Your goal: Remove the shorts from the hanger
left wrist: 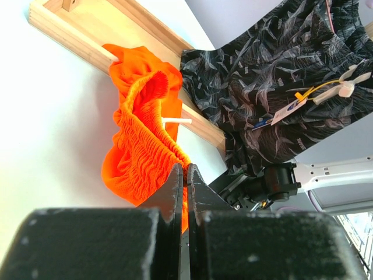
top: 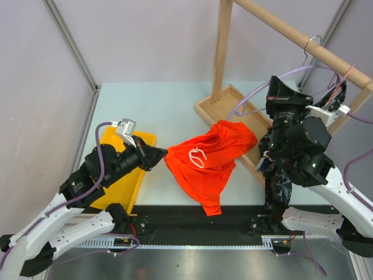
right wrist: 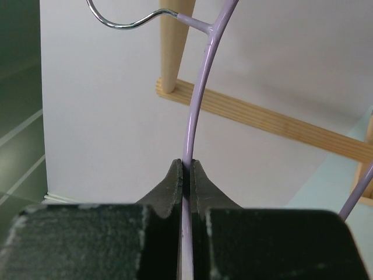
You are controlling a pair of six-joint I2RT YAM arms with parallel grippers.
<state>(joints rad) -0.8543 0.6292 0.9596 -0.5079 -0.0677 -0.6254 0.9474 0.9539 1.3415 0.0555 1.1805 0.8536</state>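
**Top external view**
- Left hand (top: pixel 157 157) – closed on the edge of the orange shorts (top: pixel 210 160) nearest it. The shorts stretch out above the desk (top: pixel 151 111) ahead of the fingertips. Their far corner is above the base tray (top: pixel 233 105) of the wooden rack, and one end reaches over the desk's near edge. The white drawstring (top: pixel 198 156) is looped on top.
- Room: there is bare desk beyond the left hand, toward the back wall. A yellow tray (top: pixel 119 175) lies under the forearm behind the hand.
- Left arm: raised, forearm stretched level over the tray.
- Right hand (top: pixel 281 87) – raised near the rail (top: pixel 291 32), with the elbow bent below it. The lilac hanger (top: pixel 291 74) arcs past the hand, and its hook (top: pixel 313 44) is at the rail. Whether the hook bears on the rail cannot be told.
- The dark shorts (top: pixel 278 186) hang below the right hand, down past the desk's near edge.

**Left wrist view**
- Left hand (left wrist: pixel 185 170) – jaws shut on the gathered waistband of the orange shorts (left wrist: pixel 143 140), which rise bunched ahead of the fingertips.
- The base tray (left wrist: pixel 76 23) runs across beyond the fabric.
- The dark shorts (left wrist: pixel 280 70) hang further off to one side, carrying paper tags (left wrist: pixel 285 111) and a white clip (left wrist: pixel 349 84).

**Right wrist view**
- Right hand (right wrist: pixel 186 166) – jaws pinched on the hanger (right wrist: pixel 197 99) wire, which rises straight ahead from the fingertips.
- The metal hook (right wrist: pixel 122 23) curls off at the top.
- A rack post (right wrist: pixel 175 46) and crossbar (right wrist: pixel 262 116) stand beyond, apart from the hand.
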